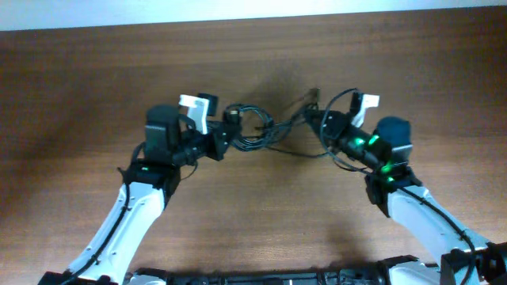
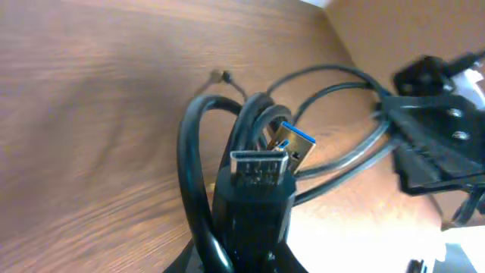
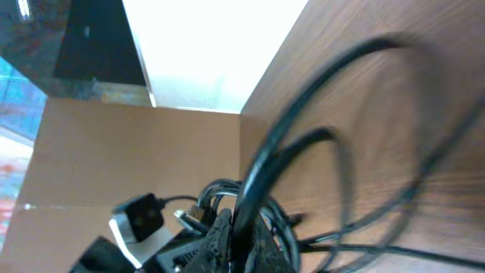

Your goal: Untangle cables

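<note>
Cables (image 1: 255, 133) pinched, left gripper (image 1: 229, 133) facing right gripper (image 1: 316, 121)

Black cables (image 2: 246, 125) with a blue-tongued silver plug (image 2: 297, 141) cross a brown wood-grain table (image 2: 91, 114).

Table (image 1: 253, 229): brown wood-grain top, fills the overhead view.
Brown flat panel (image 3: 136, 152): cardboard-coloured, upright at the table's far edge, right wrist view.
White surface (image 3: 212, 53): above the panel.
Dark panel (image 3: 98, 38): upper left, beside the white surface.
</note>
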You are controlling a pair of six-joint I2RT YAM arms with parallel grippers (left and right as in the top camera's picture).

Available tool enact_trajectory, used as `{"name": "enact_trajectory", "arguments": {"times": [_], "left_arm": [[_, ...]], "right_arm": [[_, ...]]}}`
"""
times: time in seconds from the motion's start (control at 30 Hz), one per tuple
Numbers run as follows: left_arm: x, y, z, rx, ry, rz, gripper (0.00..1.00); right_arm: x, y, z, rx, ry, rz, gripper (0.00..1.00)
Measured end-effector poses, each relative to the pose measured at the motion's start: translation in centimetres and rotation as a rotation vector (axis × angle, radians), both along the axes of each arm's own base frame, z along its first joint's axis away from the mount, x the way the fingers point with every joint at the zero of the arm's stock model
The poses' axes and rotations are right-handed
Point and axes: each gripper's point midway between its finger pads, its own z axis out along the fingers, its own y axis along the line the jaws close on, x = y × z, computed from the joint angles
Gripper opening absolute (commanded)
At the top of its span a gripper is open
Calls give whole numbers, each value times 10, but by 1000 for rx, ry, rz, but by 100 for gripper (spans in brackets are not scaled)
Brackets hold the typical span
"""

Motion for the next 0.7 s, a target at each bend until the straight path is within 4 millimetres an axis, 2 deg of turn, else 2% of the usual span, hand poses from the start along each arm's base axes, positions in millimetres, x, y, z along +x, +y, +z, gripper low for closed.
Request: {"name": "enact_trajectory", "arguments": {"times": [0.13, 0.2, 0.33, 0.4, 0.47, 0.5, 0.6, 0.7], "left_arm": [[-3, 13, -13, 26, 57, 29, 0], [0, 20, -15, 41, 60, 53, 0], [19, 52, -14, 77, 22, 172, 0], [31, 62, -5, 77, -30, 214, 0], [37, 64, 2, 74, -72, 224, 0], [39, 64, 6, 69, -90, 225, 0], [45, 60, 21, 46, -159, 211, 0], [46, 49, 44, -8, -257, 143, 0]], "right_arm": [[9, -40, 11, 18, -43, -50, 4], [9, -53, 13, 27, -49, -60, 4], [12, -83, 16, 34, -57, -115, 4], [10, -81, 16, 37, -58, -96, 4], [8, -79, 17, 38, -60, -79, 5], [8, -78, 17, 37, -62, -73, 13], [5, -74, 16, 37, -59, -52, 29], [-1, -53, 14, 42, -45, 14, 34]]}}
